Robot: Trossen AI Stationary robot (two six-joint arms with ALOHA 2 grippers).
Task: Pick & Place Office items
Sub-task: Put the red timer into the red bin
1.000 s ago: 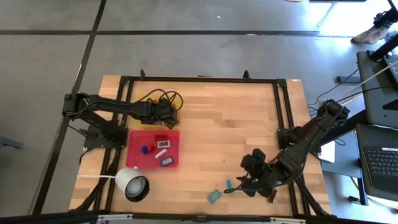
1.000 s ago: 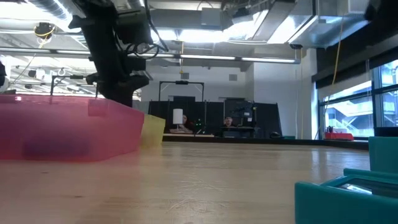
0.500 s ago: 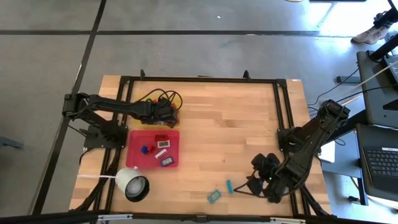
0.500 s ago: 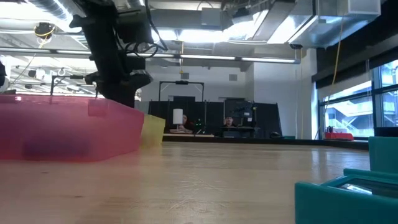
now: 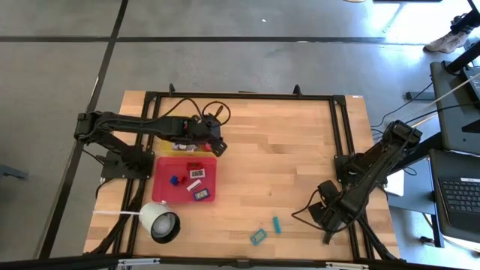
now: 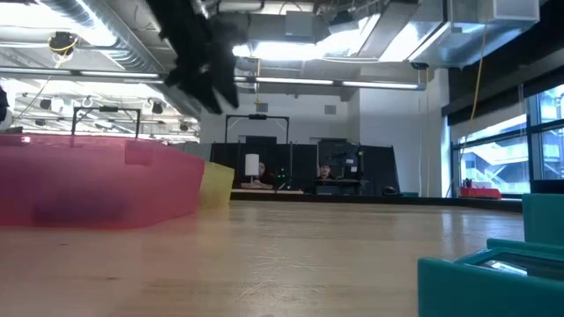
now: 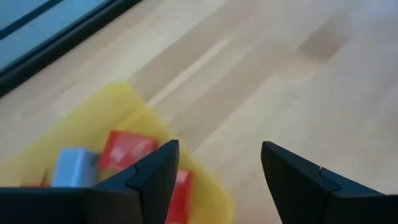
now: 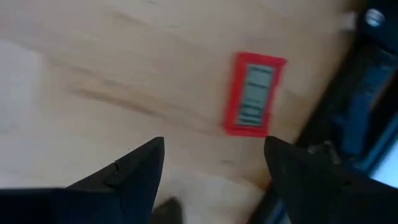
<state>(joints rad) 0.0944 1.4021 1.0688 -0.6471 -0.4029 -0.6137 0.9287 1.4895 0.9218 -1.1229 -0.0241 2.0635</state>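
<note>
I'm watching the left pincer (image 5: 217,144) hanging left of centre in the high view, fingers apart and gripping nothing, over the corner of the yellow tray (image 7: 99,124) with red and blue pieces (image 7: 127,149) sitting inside. My right pincer (image 5: 321,212) is sitting lower right, fingers spread and empty, a red-framed item (image 8: 254,93) lying on the table (image 5: 277,150) ahead of it. Two teal pieces (image 5: 259,236) are lying at the bottom centre, more in the red tray (image 5: 161,169).

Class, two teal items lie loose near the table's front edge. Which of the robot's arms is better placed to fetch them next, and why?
The right. Its open, empty hand hangs over the table's right front corner, a short way from the teal items. The left hand, also open, is over the yellow tray at the far left.
</note>
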